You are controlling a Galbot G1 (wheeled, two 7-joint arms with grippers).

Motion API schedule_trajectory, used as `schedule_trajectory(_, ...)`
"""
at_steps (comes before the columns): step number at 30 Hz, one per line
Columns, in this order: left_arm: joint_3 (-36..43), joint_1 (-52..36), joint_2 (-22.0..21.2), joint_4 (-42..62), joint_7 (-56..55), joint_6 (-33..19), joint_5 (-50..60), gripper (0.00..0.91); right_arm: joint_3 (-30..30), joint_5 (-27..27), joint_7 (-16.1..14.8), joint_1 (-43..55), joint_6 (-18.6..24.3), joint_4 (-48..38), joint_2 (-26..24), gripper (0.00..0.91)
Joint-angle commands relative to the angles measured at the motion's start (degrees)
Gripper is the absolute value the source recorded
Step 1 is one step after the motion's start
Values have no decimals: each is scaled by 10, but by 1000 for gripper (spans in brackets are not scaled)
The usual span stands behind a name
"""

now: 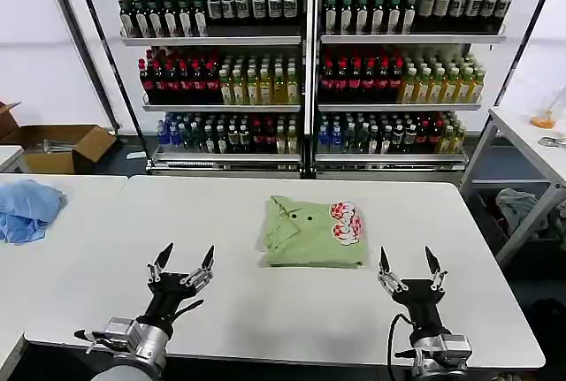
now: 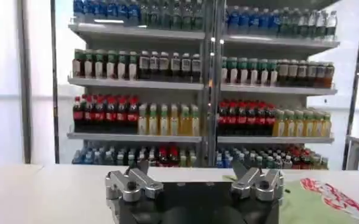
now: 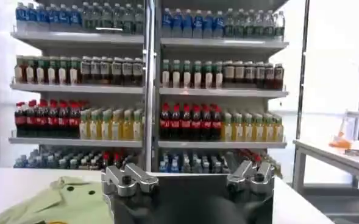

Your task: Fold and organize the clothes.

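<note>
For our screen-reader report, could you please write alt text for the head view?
A folded light green polo shirt lies on a white table, with the open left end effector and right end effector hovering near the front edge. Behind stand shelves of bottles.

I see the light green short-sleeved polo shirt of soft cloth (image 1: 313,233) folded into a neat, roughly square packet, lying flat on the white table at about twelve o'clock from me, a touch toward one. Its collar and small dark buttons sit on the left half, and the red-and-white flower print shows along the right edge.
</note>
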Motion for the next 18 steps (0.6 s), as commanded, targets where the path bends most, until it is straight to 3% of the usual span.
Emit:
schedule_trajectory(1, 2, 4, -1, -4, 14, 0, 13, 907, 8, -38, -6, -52, 27, 44, 7, 907)
schedule_trajectory(9, 4, -4, -6, -1, 22, 2, 15, 907, 10, -52, 1, -56, 35, 45, 5, 907)
schedule_trajectory(13, 5, -8, -7, 0, 26, 4, 16, 907, 15, -82, -15, -61, 46, 44, 6, 907)
schedule_trajectory(18, 2, -2, -9, -7, 30, 5, 16, 907, 15, -82, -11, -71, 49, 47, 14, 907)
